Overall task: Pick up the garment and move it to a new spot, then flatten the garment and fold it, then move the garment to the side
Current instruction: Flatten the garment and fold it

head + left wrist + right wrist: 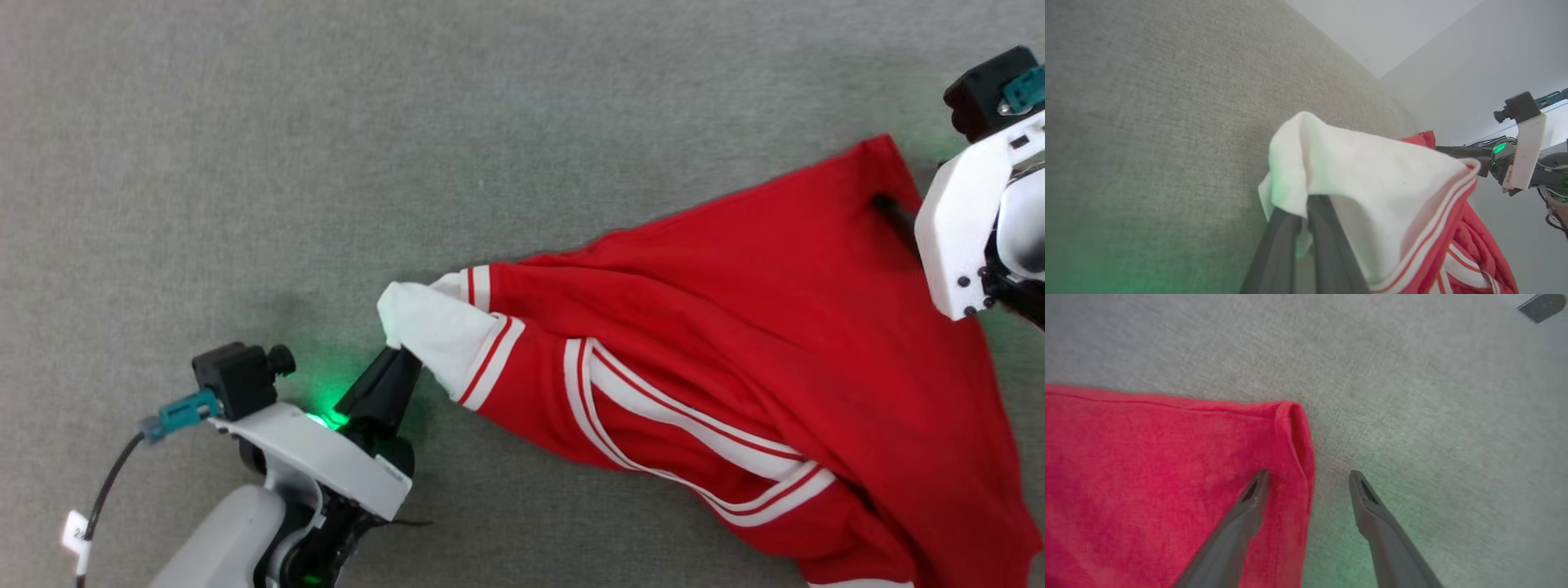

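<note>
Pinching hard at the lower left of the head view, the left gripper point(398, 353) has its jaws closed flat on the soft white sleeve point(433, 327) of the garment point(775, 327). The cloth bunches into a rounded fold just above the dark tips. From that sleeve the red jersey fans out toward the lower right across the grey, felt-like table point(326, 122). It lies in long shallow creases, and white-and-red striped trim point(694, 441) curves along it in bands. Green light pools on the weave beside the gripper.

Over at the right edge, the right gripper point(1309, 475) has its jaws spread wide with nothing between them. One slim tapered finger point(1249, 506) lies over the red knit, and the other sits over bare grey table. The garment's corner point(1294, 416) sits just above the tips in the right wrist view, its hem curled into a small roll. Whether that finger presses on the cloth, I can't tell.
</note>
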Controlling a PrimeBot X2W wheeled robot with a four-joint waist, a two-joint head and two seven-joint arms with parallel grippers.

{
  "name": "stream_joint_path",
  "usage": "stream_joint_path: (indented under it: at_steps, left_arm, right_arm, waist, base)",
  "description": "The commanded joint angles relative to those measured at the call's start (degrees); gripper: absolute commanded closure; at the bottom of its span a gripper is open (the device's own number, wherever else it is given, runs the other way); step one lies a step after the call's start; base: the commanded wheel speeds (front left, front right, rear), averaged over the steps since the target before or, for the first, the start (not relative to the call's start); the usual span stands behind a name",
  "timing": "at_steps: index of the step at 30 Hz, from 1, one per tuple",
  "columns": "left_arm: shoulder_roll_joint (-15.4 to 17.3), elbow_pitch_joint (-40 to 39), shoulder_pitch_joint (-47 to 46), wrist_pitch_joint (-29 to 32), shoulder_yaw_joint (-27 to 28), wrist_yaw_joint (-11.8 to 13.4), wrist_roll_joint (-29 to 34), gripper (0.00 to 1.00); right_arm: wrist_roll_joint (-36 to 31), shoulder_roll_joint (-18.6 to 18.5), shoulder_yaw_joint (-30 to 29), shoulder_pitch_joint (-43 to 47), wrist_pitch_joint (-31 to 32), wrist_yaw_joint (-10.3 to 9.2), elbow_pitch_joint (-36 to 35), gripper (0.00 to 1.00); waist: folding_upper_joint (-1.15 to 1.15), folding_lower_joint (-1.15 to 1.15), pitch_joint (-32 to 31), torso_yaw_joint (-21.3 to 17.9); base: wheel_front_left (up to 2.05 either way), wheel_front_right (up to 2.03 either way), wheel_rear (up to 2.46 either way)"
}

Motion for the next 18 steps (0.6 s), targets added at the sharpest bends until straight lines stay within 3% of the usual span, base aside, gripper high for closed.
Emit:
stream_joint_path:
  at_steps: [1,4,5,6,7,13,18]
  left_arm:
    - [-0.20,1.97,-0.29,0.20,-0.16,-0.54,-0.02,1.00]
    - [-0.44,2.70,-0.51,-0.10,-0.22,-0.74,-0.25,1.00]
    - [-0.48,2.99,-0.60,-0.08,-0.25,-0.85,-0.33,1.00]
    - [-0.44,3.23,-0.60,-0.22,-0.29,-0.86,-0.40,1.00]
    - [-0.44,3.49,-0.57,-0.30,-0.30,-0.91,-0.47,1.00]
    - [-0.64,4.41,-0.34,-0.74,-0.41,-1.22,-0.93,1.00]
    - [0.57,4.36,-1.06,-0.85,-0.33,-1.47,0.03,1.00]
  right_arm:
    - [1.00,-0.26,0.95,-0.88,0.39,-0.09,1.01,0.00]
    - [1.25,-0.61,3.39,-0.76,0.62,-0.09,2.80,0.00]
    - [1.70,-0.67,4.24,-0.68,1.15,-0.08,3.32,0.54]
    - [2.25,-0.59,4.91,-0.70,1.51,-0.06,3.69,0.67]
    - [2.64,-0.34,5.03,-0.67,1.53,-0.05,3.98,1.00]
    - [3.15,-0.88,4.66,-1.09,0.20,-0.09,5.37,1.00]
    - [2.40,1.59,-0.71,-1.93,-7.48,-0.09,6.62,1.00]
  waist:
    - [0.00,0.00,1.64,1.31]
    - [0.00,0.00,1.97,1.64]
    - [0.00,0.00,1.98,1.72]
    - [0.00,0.00,1.94,1.77]
    - [0.00,0.00,1.89,1.81]
    - [0.00,0.00,0.76,1.89]
    - [0.00,0.00,-0.60,1.54]
  base:
    - [0.00,0.00,0.00]
    - [0.00,0.00,0.00]
    - [0.00,0.00,0.00]
    - [0.00,0.00,0.00]
    - [0.00,0.00,0.00]
    - [0.00,0.00,0.00]
    - [0.00,0.00,0.00]
